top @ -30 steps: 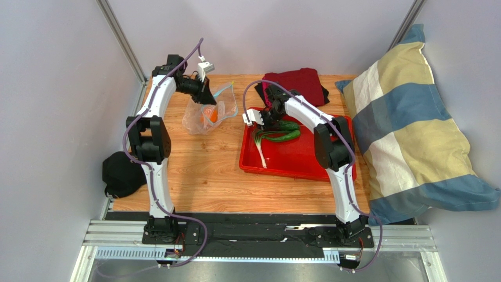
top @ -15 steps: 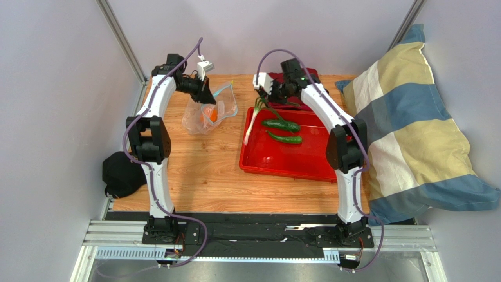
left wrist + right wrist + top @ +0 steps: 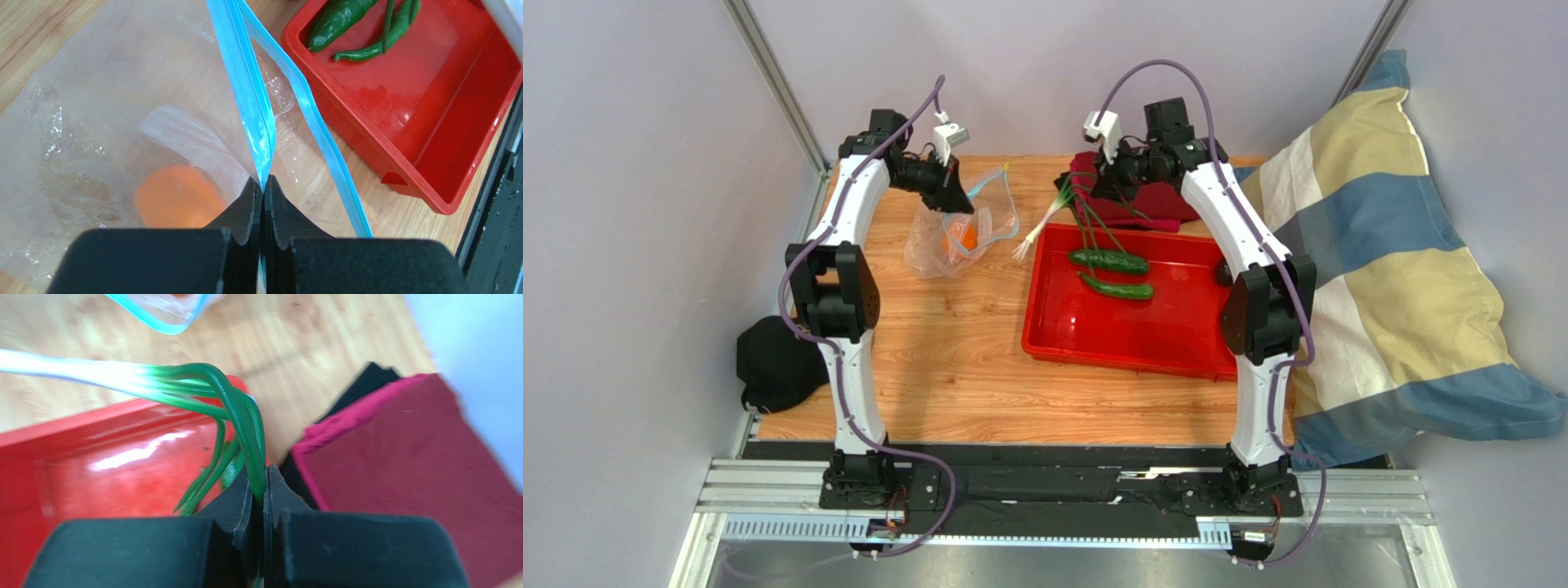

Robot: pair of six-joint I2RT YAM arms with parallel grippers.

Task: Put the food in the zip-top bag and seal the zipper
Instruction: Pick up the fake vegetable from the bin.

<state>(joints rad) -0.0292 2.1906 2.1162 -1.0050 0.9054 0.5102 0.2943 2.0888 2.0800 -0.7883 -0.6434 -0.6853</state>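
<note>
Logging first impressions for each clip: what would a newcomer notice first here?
The right gripper pinches a green onion by its leaves, white end pointing toward the zip-top bag at the table's far left. The left gripper clamps the bag's zipper, with an orange fruit already inside.

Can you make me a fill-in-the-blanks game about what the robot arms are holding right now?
1. The right gripper holds the green ____ by its leaves.
2. The left gripper pinches the zipper of the zip-top bag, and the fruit inside is ____.
3. Two long green vegetables lie in the ____ tray.

Missing words: onion, orange, red.
</note>
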